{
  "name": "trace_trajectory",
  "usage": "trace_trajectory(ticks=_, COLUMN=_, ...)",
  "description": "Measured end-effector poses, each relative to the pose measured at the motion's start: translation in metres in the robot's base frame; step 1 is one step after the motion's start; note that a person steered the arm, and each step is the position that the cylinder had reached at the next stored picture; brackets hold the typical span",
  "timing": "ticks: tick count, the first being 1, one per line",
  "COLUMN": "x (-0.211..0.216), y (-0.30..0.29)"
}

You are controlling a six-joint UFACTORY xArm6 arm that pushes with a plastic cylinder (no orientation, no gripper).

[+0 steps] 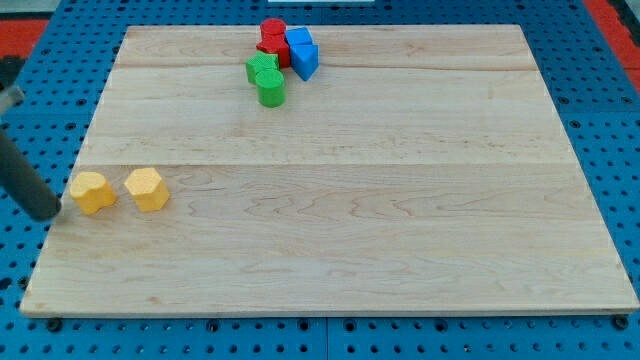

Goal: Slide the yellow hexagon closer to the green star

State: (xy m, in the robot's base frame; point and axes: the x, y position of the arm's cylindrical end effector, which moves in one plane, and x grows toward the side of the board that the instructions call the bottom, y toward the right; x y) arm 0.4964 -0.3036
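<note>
The yellow hexagon [147, 189] lies near the board's left edge. A second yellow block [92, 192], heart-like in shape, lies just to its left. The green star [261, 68] sits near the view's top centre, touching a green cylinder [270, 89] just below it. My tip [50, 216] is at the board's left edge, just left of the heart-like yellow block and close to it. The rod leans up toward the view's upper left. The heart-like block lies between my tip and the hexagon.
Two red blocks [272, 38] and two blue blocks [302, 52] cluster right above the green star at the board's top edge. The wooden board [350, 220] rests on a blue pegboard.
</note>
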Motion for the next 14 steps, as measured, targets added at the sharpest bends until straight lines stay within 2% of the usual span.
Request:
trace_trajectory(ticks=1, x=-0.005, y=0.035)
trace_trajectory(ticks=2, x=0.001, y=0.117)
trace_trajectory(ticks=4, x=0.014, y=0.175)
trace_trajectory(ticks=5, x=-0.006, y=0.228)
trace_trajectory(ticks=6, x=-0.054, y=0.268)
trace_trajectory(ticks=7, x=-0.084, y=0.270)
trace_trajectory(ticks=8, x=-0.007, y=0.309)
trace_trajectory(ticks=9, x=-0.005, y=0.242)
trace_trajectory(ticks=10, x=-0.035, y=0.202)
trace_trajectory(ticks=11, x=-0.063, y=0.178)
trace_trajectory(ticks=12, x=-0.117, y=0.191)
trace_trajectory(ticks=13, x=-0.091, y=0.198)
trace_trajectory(ticks=14, x=-0.091, y=0.159)
